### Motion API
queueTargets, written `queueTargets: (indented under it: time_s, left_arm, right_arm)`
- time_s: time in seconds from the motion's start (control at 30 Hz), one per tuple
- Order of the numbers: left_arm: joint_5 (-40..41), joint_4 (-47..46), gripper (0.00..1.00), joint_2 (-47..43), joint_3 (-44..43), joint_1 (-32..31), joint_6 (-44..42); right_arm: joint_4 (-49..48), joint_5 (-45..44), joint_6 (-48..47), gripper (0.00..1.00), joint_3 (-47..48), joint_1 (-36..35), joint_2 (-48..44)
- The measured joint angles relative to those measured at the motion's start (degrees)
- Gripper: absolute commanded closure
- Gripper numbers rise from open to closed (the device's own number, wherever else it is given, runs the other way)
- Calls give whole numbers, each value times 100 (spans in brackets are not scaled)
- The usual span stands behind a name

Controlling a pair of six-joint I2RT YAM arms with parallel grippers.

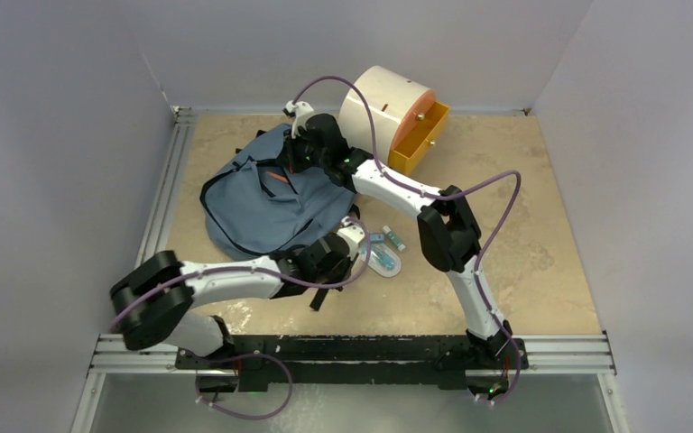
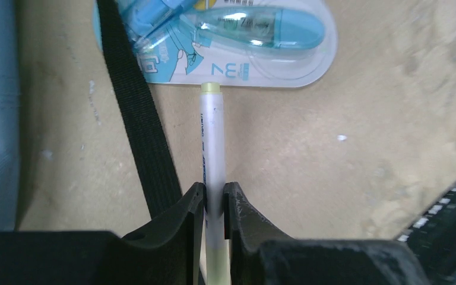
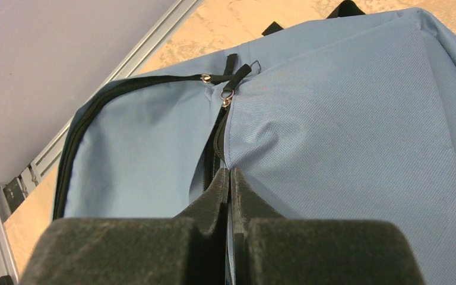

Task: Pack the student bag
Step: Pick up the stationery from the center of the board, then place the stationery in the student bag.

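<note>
early days, we've got our left fingers [image 2: 214, 193] closed on a pen [image 2: 212, 136] lying on the tabletop [image 1: 523, 271], our right fingers [image 3: 230, 178] pinched shut on the zip edge of the student bag [image 3: 344, 119] sitting at the left of the tabletop, toward the far side, and the tape pack [image 2: 255, 35] not packed yet.

The left arm [image 1: 226, 278] lies low, forearm running right, left hand [image 2: 214, 196] nipped on a pen [image 2: 212, 142]. The right arm [image 1: 397, 188] rises, then bends leftward, right hand [image 3: 230, 178] pinched tight on bag [image 3: 332, 119] fabric.

The student bag [image 1: 257, 203], a soft slate-blue backpack, lies slumped flat on the desk [image 1: 541, 271], left of centre toward the far side, its black zipper [image 3: 124, 86] partly open and a black strap [image 2: 139, 119] trailing toward the near edge.
</note>
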State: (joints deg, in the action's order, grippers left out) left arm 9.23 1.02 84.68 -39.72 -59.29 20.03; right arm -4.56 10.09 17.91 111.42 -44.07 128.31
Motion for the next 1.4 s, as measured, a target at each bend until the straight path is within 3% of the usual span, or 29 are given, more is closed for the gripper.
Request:
queueTargets:
  time_s: [0.2, 0.37, 0.5, 0.8, 1.03, 1.2, 1.4]
  left_arm:
    - [-24, 629, 91, -1508, 136, 234, 662]
    - [-227, 1082, 92, -2553, 313, 1460, 1163]
    - [-385, 1309, 97, -2861, 310, 1950, 1379]
    - [-1845, 1637, 100, -2522, -92, 4118, 1869]
    - [-2916, 1508, 100, -1784, -986, 5283, 1978]
    - [-3403, 1298, 100, -1252, -1152, 5731, 1996]
    - [-3821, 1047, 100, -577, -1244, 5777, 2129]
  right_arm:
    - [-2, 0, 2, 100, 0, 0, 0]
    - [-4, 2, 7, 100, 0, 0, 0]
    - [-7, 2, 7, 100, 0, 0, 0]
    - [-7, 0, 7, 100, -2, 0, 0]
    - [-17, 2, 7, 100, -22, 0, 0]
    - [-74, 2, 11, 100, -68, 0, 0]
    - [-140, 17, 31, 100, -120, 0, 0]
